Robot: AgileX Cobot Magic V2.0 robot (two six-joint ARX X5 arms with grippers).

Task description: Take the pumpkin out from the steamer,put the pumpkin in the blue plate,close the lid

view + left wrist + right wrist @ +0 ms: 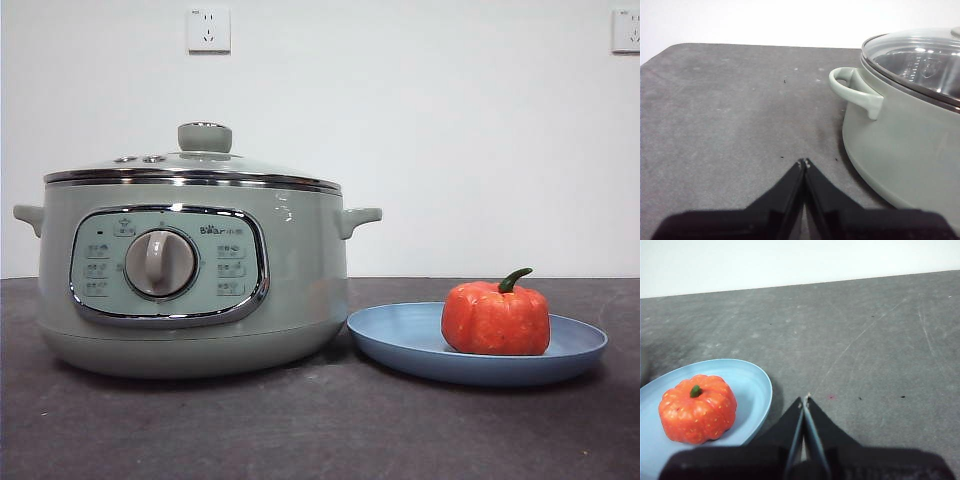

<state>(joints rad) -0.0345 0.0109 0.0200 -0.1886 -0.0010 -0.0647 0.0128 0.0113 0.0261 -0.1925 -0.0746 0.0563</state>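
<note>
The orange pumpkin (496,317) with its green stem sits in the blue plate (400,335), right of the steamer (190,265). The glass lid (195,165) with its pale green knob rests closed on the steamer. In the right wrist view the pumpkin (697,408) lies in the plate (752,385), and my right gripper (804,399) is shut and empty over the bare table beside the plate. In the left wrist view my left gripper (804,162) is shut and empty over the table, beside the steamer (900,135) and its side handle (855,90). Neither arm shows in the front view.
The dark grey table (320,430) runs to a white wall with two sockets (208,30). The plate stands close to the steamer's right side.
</note>
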